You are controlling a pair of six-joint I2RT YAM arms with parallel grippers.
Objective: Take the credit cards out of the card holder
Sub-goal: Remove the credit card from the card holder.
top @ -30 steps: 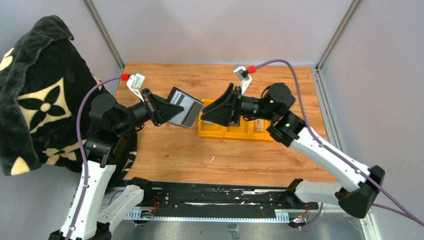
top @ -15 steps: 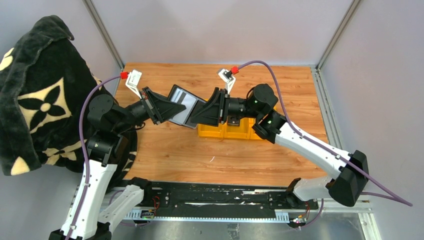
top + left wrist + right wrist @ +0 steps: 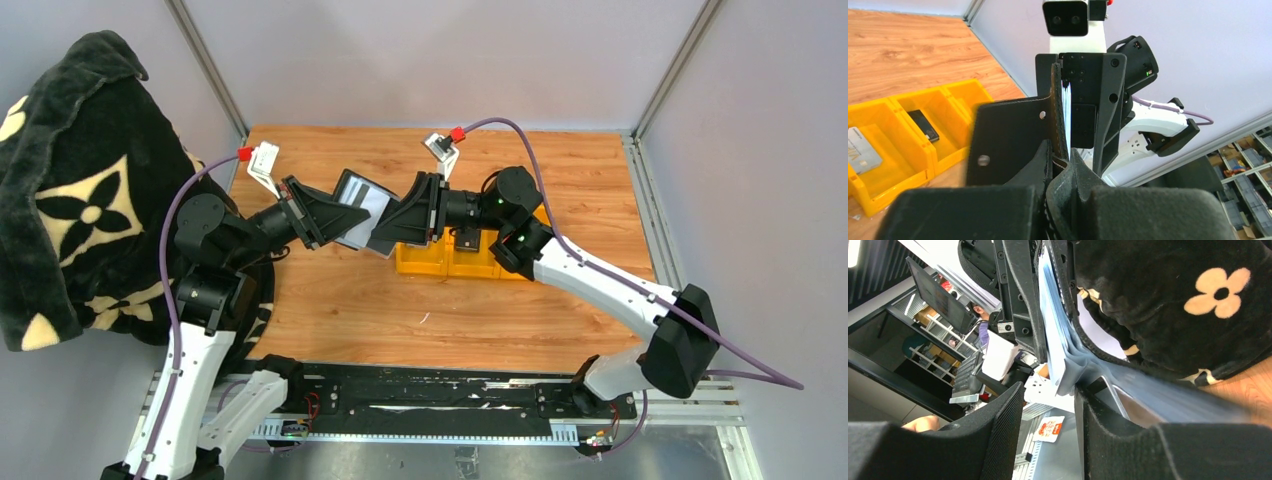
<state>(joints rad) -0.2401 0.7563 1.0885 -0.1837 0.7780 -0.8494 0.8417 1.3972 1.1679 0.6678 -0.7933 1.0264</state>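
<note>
Black leather-like card holder (image 3: pixel 358 212) is in the air over the wooden desk (image 3: pixel 330 300), beside the yellow plastic bins (image 3: pixel 445 262), with my left fingers (image 3: pixel 1079 167) clamped tight on it. Pale thin plastic sleeves (image 3: pixel 1050 315) poke out. My right fingers (image 3: pixel 1100 420) straddle their edge, apart, gripping nothing. Pinch card only, no leather, and pull straight along the pocket.

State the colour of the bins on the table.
The bins are yellow, shown best in the left wrist view.
</note>
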